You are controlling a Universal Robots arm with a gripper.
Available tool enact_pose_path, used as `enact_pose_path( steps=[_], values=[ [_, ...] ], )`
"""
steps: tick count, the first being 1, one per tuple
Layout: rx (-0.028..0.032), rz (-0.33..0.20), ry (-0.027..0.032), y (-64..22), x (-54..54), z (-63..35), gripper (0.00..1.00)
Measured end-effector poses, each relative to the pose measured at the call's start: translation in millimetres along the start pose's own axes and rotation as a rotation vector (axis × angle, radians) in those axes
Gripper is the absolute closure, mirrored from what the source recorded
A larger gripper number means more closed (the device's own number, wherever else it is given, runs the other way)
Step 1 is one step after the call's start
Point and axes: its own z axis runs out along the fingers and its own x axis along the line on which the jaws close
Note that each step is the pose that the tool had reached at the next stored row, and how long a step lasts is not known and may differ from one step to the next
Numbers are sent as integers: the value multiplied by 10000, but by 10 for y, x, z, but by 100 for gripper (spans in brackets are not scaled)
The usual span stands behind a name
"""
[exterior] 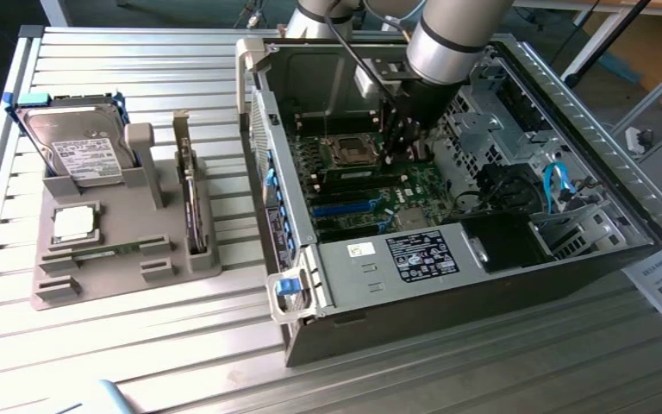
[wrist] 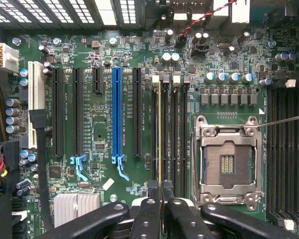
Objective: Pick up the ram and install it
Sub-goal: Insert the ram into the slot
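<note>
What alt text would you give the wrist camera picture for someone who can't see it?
The gripper is shut on the ram, seen edge-on as a thin line running along the black memory slots of a green motherboard. An empty metal-framed processor socket sits beside those slots, with one blue and several black expansion slots on their other side.

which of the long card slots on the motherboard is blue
The blue slot flanked by black slots, with a light blue latch at one end. The rest are black, bar one white slot.
</note>
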Motion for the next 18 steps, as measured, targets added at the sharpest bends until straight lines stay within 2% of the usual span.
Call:
enact_pose_path(
  steps=[9, 18],
  values=[
    [1, 0, 1, -1, 4, 68, 88],
    [0, 0, 2, 3, 5, 80, 88]
  ],
)
